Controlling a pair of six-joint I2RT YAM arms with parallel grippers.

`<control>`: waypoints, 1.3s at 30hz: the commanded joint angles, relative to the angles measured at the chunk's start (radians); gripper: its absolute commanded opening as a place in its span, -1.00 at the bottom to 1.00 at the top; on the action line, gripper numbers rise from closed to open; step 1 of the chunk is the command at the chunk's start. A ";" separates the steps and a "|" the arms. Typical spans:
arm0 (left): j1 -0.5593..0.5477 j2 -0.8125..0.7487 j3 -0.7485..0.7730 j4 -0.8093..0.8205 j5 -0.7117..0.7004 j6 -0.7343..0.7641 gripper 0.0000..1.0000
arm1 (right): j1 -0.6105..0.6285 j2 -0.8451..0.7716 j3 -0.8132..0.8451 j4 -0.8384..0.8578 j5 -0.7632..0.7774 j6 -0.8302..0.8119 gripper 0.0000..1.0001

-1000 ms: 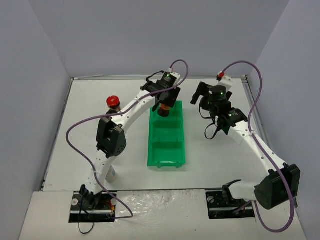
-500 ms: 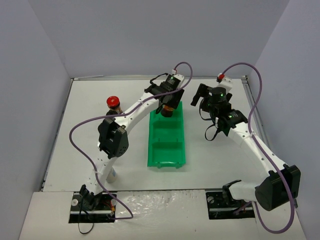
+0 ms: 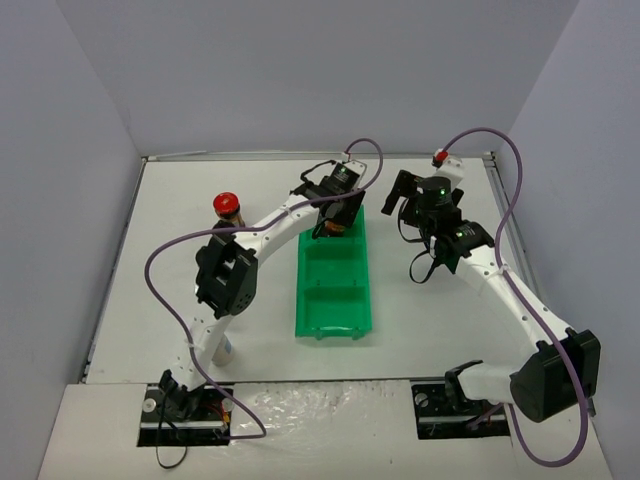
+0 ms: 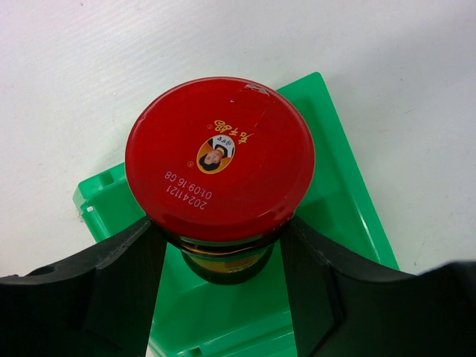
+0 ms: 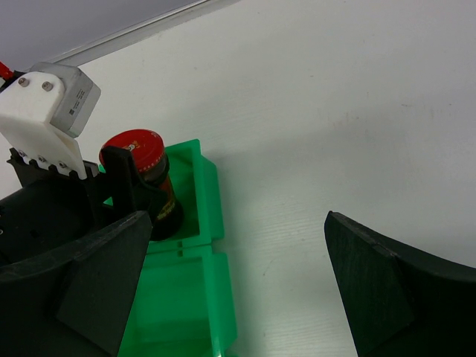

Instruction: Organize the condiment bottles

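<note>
My left gripper [image 3: 333, 218] is shut on a dark jar with a red cap [image 4: 219, 156] and holds it upright in the far compartment of the green bin [image 3: 335, 290]. Its fingers [image 4: 111, 282] clamp the jar just under the cap. I cannot tell whether the jar's base touches the bin floor. The same jar shows in the right wrist view [image 5: 149, 190]. A second red-capped jar [image 3: 227, 206] stands on the table at the left. My right gripper [image 3: 404, 194] is open and empty, right of the bin [image 5: 201, 290]. The other bottles are out of both wrist views.
A pale bottle [image 3: 226, 348] stands by the left arm's base, partly hidden by the arm. The bin's middle and near compartments hold nothing. Purple cables loop over both arms. Grey walls stand around the table on three sides.
My left gripper has moved down, with the jar still in it over the far compartment. The right arm has barely moved.
</note>
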 commanded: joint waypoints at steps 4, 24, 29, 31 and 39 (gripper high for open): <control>-0.004 -0.122 0.007 0.027 -0.056 -0.032 -1.00 | 0.008 -0.020 -0.004 0.057 0.031 -0.009 1.00; -0.011 -0.218 -0.106 -0.147 -0.111 -0.071 -1.00 | 0.011 -0.005 -0.022 0.061 0.016 0.002 1.00; -0.012 -0.210 -0.109 -0.142 -0.111 -0.064 -1.00 | 0.012 0.003 -0.021 0.062 0.013 0.006 1.00; -0.012 -0.199 -0.099 -0.142 -0.105 -0.051 -1.00 | 0.013 0.002 -0.018 0.062 0.016 0.007 1.00; -0.012 -0.062 0.145 -0.229 -0.051 0.029 -1.00 | 0.014 0.012 -0.008 0.062 0.024 0.007 1.00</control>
